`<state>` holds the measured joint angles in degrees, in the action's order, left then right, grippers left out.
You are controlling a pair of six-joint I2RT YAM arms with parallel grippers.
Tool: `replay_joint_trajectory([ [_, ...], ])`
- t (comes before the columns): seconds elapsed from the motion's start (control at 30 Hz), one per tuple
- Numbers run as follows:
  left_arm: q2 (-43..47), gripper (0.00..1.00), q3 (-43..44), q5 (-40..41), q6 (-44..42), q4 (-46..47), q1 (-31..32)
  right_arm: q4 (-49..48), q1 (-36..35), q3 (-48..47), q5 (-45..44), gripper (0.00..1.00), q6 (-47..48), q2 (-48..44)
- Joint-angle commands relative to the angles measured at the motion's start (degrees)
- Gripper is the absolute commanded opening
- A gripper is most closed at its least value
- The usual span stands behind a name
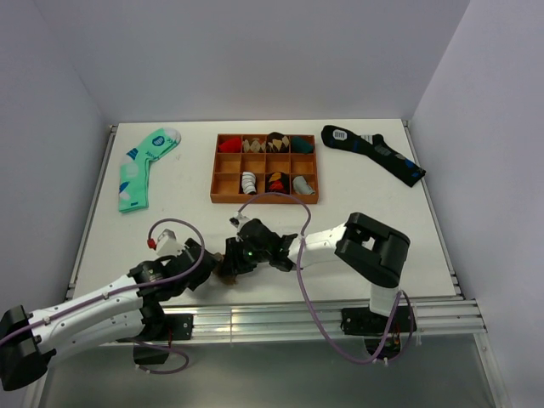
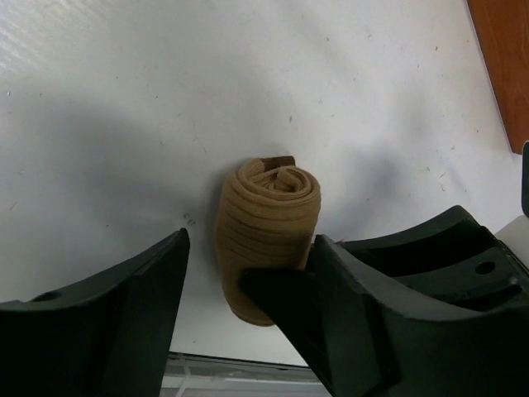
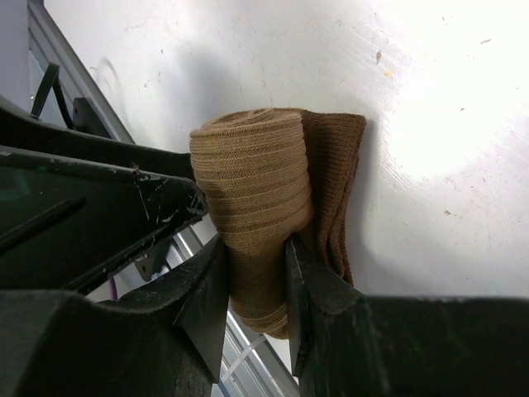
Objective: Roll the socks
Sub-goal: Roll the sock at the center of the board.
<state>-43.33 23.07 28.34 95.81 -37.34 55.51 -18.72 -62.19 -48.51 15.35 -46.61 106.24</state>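
1 sock-roll (image 3: 252, 174) in right end effector (image 3: 256, 258)

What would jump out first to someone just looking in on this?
The tan sock roll stands out, pinched by the right gripper at the table's near edge, with the left gripper open astride it. Beyond sits the compartmented wooden tray, a mint-green sock to its left and a dark navy sock to its right.

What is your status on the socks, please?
Right tool shut on rolled socks. Left tool open, straddling them. Wooden tray apart, not obstructing.
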Motion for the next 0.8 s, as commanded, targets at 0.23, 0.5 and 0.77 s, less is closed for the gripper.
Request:
replay_joint_trajectory([
  [0.23,-1.40,0.73,-2.59,1.64,-3.00,7.63,0.57,18.90,-0.21,7.20,-0.41,0.01,0.91,7.84],
  [0.5,-1.84,0.73,-5.40,0.84,-0.27,11.50,0.66,13.02,1.11,10.98,3.01,0.01,-0.59,7.58],
  [0.77,-3.51,0.72,-6.28,0.32,0.08,14.05,0.66,8.36,1.81,12.47,6.96,0.00,-2.25,8.81],
])
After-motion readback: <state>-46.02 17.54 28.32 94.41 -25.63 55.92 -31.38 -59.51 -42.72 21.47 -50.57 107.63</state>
